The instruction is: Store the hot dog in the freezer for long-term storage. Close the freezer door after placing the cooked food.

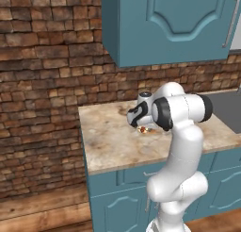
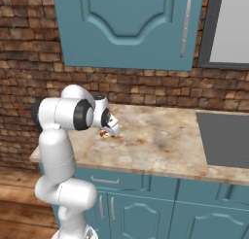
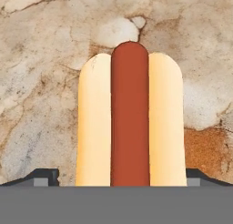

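Lying flat — hot dog [image 3: 129,123], red sausage centred.

The hot dog [image 3: 130,118] hides the gap between the fingers [image 3: 45,176].

Marbled beige-brown stone countertop [image 1: 108,141] on teal base cabinets, brick wall behind it. Dark grey cooktop [image 2: 226,136] set flush into its far right end. My hot dog [image 3: 129,118] lies flat right on the stone, near the middle toward the back: tan bun, red sausage down its centre, long axis running straight away from my hand camera. Rust-coloured veining beside it.
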Controlling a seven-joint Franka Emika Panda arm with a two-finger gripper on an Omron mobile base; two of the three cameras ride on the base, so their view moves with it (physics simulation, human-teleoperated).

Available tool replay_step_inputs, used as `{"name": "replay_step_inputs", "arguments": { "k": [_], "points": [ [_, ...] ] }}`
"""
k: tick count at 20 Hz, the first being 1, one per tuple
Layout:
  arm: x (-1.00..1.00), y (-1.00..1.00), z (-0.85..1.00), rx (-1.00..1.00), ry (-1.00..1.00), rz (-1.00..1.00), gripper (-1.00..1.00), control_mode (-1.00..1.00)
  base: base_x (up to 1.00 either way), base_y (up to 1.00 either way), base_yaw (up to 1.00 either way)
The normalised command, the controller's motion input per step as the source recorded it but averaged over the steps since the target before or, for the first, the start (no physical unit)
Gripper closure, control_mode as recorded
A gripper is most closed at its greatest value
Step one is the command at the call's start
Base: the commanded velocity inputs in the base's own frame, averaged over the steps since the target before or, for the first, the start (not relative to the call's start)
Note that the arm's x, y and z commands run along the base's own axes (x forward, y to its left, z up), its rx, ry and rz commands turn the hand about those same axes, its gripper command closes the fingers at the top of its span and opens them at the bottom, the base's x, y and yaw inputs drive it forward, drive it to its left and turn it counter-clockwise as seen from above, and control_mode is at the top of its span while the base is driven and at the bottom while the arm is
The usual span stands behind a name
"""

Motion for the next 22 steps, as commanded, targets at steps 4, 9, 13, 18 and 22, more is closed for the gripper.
{"name": "replay_step_inputs", "arguments": {
  "k": [4,9,13,18,22],
  "points": [
    [0.11,0.0,-0.3,0.0,0.0,0.0,-1.0,-1.0,0.0,0.0,0.0],
    [0.0,0.0,-0.23,0.04,0.0,0.0,-1.0,-1.0,0.0,0.0,0.0],
    [0.0,0.0,-0.24,0.06,0.0,0.0,1.0,-1.0,0.0,0.0,0.0],
    [0.0,0.0,-0.06,0.02,0.0,0.0,1.0,-1.0,0.0,0.0,0.0],
    [-0.02,0.0,0.0,0.0,0.0,0.0,1.0,-1.0,0.0,0.0,0.0]
  ]
}}
